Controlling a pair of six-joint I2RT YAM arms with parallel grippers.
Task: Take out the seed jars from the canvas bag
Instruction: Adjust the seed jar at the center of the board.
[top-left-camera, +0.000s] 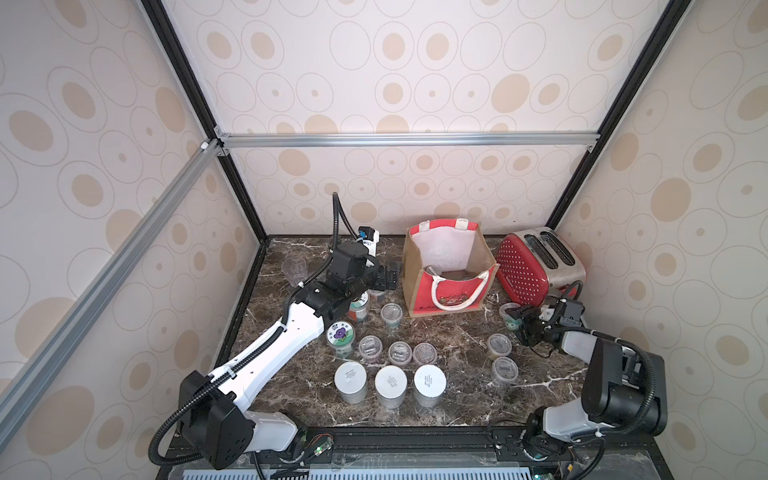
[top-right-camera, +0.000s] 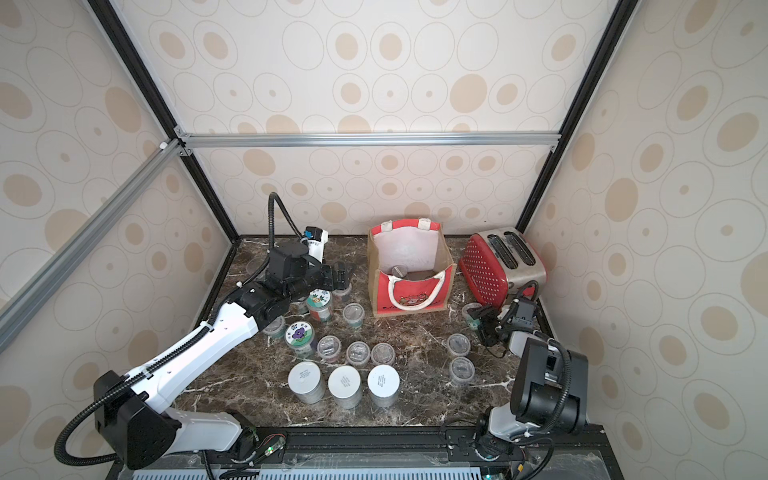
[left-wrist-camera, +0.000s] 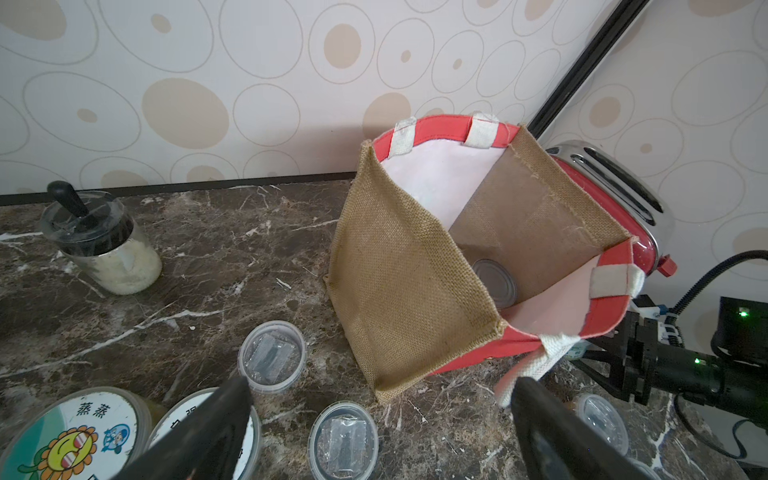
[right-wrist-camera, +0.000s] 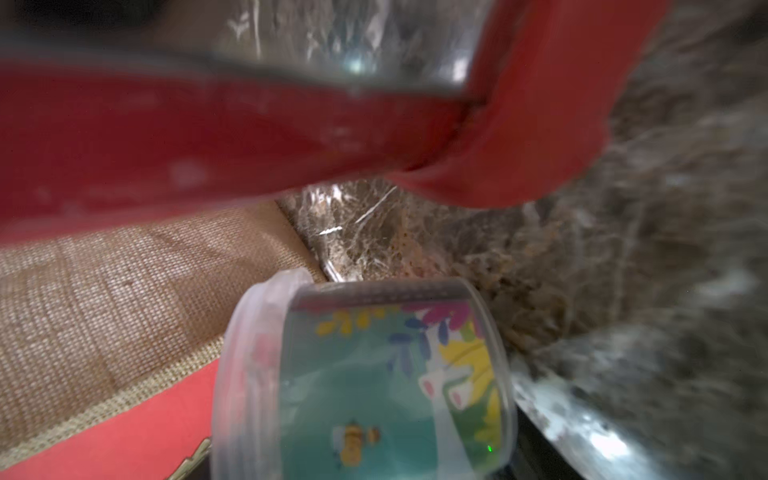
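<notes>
Right gripper (top-left-camera: 516, 321) grips a seed jar (right-wrist-camera: 374, 374): lower it gently onto the tabletop (top-left-camera: 465, 409) beneath, then release. Left gripper (top-left-camera: 388, 277) is wide open and empty.

The boxy tan jute tote (top-left-camera: 415, 278) stood at the rear of the dark marble counter (top-left-camera: 457, 345), the red dotted toaster (top-left-camera: 536, 266) just right of it. One clear round jar (left-wrist-camera: 494, 282) lay inside; three white-lidded jars (top-left-camera: 390, 382) lined up before it; the right claw (top-left-camera: 517, 320) held a flower-pictured jar (right-wrist-camera: 374, 382) before the toaster.

canvas bag (left-wrist-camera: 407, 282): coarse woven jute, smooth red panels. seed jars (left-wrist-camera: 272, 357): clear glossy plastic. table (top-left-camera: 457, 336): polished marble look. toaster (top-left-camera: 524, 274): glossy red shell, brushed metal top.
</notes>
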